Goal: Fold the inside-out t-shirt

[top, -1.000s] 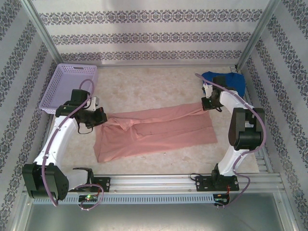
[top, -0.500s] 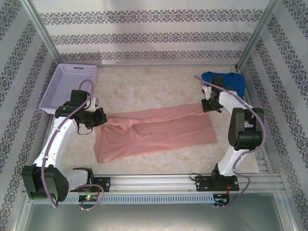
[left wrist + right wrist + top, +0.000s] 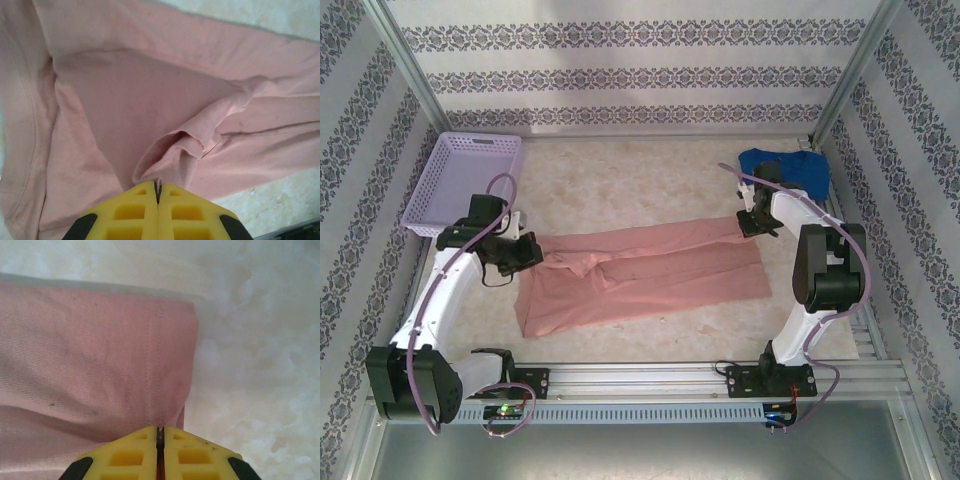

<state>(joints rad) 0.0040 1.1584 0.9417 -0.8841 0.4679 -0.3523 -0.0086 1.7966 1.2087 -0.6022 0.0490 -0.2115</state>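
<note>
1. At my tips: my left gripper (image 3: pixel 158 187) is closed on a bunched fold of the inside-out t-shirt (image 3: pixel 150 100), a ribbed edge that rises into the pads. My right gripper (image 3: pixel 160 431) is pressed together on the stitched hem corner of the same shirt, with only a narrow bite of cloth between the pads.
2. Risk at the right tips: the bite sits so close to the corner that, I judge, a pull away from the left gripper could slip the hem out. That end would then drop slack.
3. Just ahead of the left gripper: the cloth is puckered and layered, so I may be pinching more than one layer. Lifting from here could drag an under layer along and twist the fold.
4. Between my two grippers: the shirt lies long and mostly flat on the surface (image 3: pixel 250 340). Its far edge runs fairly straight from one gripper to the other, and its near part spreads wider toward my bases. If I move the two grippers unevenly, that edge will skew and the fold will land crooked.
5. Just beyond the right gripper: a blue t-shirt (image 3: pixel 790 170) lies close behind it. A swing that way could snag it or drag it into the fold.
6. Beyond the left gripper, to its far outer side: a lilac basket (image 3: pixel 470 180) stands apart from the shirt. A wide sweep of that arm could knock it.
</note>
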